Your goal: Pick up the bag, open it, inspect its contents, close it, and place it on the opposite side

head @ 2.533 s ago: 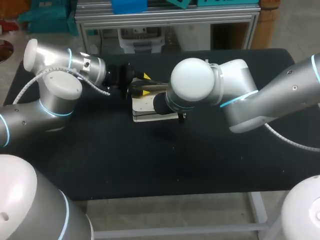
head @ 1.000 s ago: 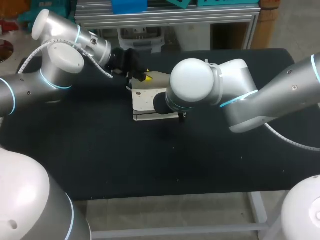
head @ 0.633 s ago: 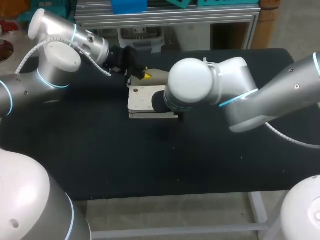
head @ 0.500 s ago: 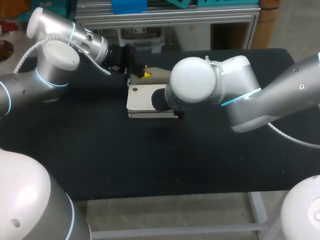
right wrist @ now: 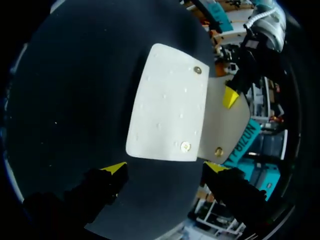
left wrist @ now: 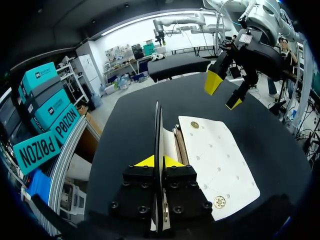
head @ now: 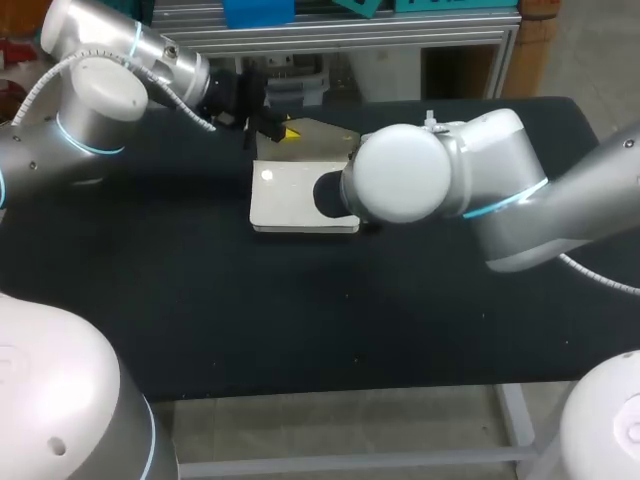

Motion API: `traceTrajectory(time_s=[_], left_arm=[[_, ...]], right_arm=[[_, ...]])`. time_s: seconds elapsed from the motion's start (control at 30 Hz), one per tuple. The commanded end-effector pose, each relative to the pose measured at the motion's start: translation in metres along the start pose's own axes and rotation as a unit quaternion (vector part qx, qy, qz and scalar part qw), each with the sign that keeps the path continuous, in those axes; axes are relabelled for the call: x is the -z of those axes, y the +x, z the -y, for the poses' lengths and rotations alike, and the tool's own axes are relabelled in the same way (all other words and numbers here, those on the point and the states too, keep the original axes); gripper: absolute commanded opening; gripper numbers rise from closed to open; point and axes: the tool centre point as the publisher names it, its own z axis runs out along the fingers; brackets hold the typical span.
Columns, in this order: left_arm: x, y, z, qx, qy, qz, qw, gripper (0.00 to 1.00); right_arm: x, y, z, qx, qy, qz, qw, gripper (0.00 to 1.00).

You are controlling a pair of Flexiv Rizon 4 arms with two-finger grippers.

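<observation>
Black table (head: 200, 300): left gripper (left wrist: 159, 161) clamps the flap (left wrist: 158, 130) of the bag (head: 300, 195), now swung farther back — bag open. Right gripper (right wrist: 165, 169) (fingers spread, empty) has lifted off — inspection likely next.

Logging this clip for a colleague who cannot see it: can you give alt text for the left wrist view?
The left gripper pinches the raised flap of a white bag lying on the black table. The right gripper hovers open beyond the bag.

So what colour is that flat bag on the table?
The flat bag is cream white with gold studs, clearest in the right wrist view.
</observation>
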Motion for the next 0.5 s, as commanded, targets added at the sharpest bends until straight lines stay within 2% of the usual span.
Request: traceTrajectory(time_s=[0.03,0.37,0.47,0.5], left_arm=[[0.001,0.001,0.0,0.0,0.002,0.001,1.0,0.0],[0.001,0.001,0.0,0.0,0.002,0.001,1.0,0.0],[0.006,0.0,0.004,0.0,0.008,0.015,1.0,0.0],[0.009,0.001,0.007,-0.003,0.014,0.015,1.0,0.0]], right_arm=[[0.009,-0.005,0.008,-0.001,-0.005,0.01,1.0,1.0],[0.028,-0.032,0.017,0.003,0.004,0.038,0.999,0.98],[0.031,-0.036,0.015,0.01,0.007,0.041,0.999,0.45],[0.032,-0.037,0.015,0.011,0.005,0.042,0.999,0.33]])
